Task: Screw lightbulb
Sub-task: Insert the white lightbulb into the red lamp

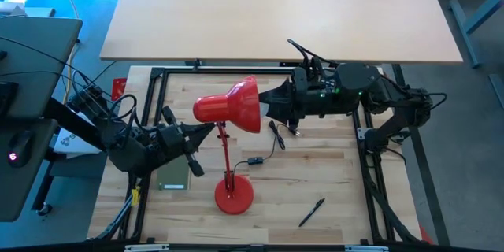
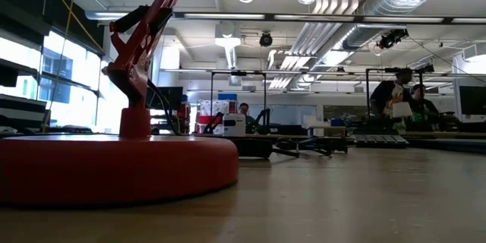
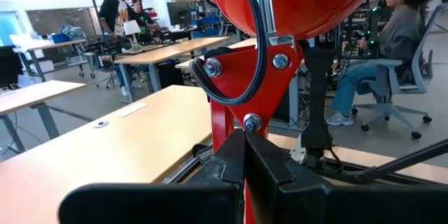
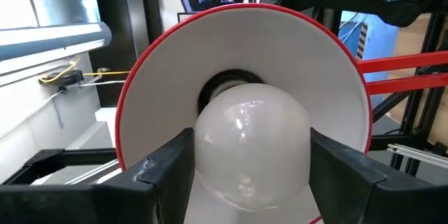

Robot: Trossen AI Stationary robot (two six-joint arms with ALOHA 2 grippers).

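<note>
Holding the bulb [image 4: 252,147] between its two dark fingers [image 4: 164,171], the right claw [image 1: 277,110] sits at the open mouth of the red shade [image 1: 236,106] — one finger pressed on each side of the white globe. Straight ahead of that claw, the bulb's narrow end points into the dark socket [image 4: 227,85] at the centre of the shade's white inside; whether the base has entered the socket cannot be told. In the high view part of the bulb itself shows between claw and shade.

On the far side of the shade from the right claw, the left claw [image 1: 206,130] is clenched on the lamp's red arm [image 3: 227,122], just below the bracket that carries the shade; its fingers [image 3: 231,164] meet tight around the metal. A black cable [image 3: 260,56] loops past the bracket bolts, right above those fingers.

Below the left claw, toward the table's near edge, stands the round red base [image 1: 234,195] on the wooden table [image 1: 315,173]. A black pen [image 1: 311,212] lies well off to the right of the base. Near the right claw — just beneath it on the wood — trails the lamp's cord with its switch [image 1: 254,161].

People [image 3: 392,49] sit and stand at desks in the room beyond.
</note>
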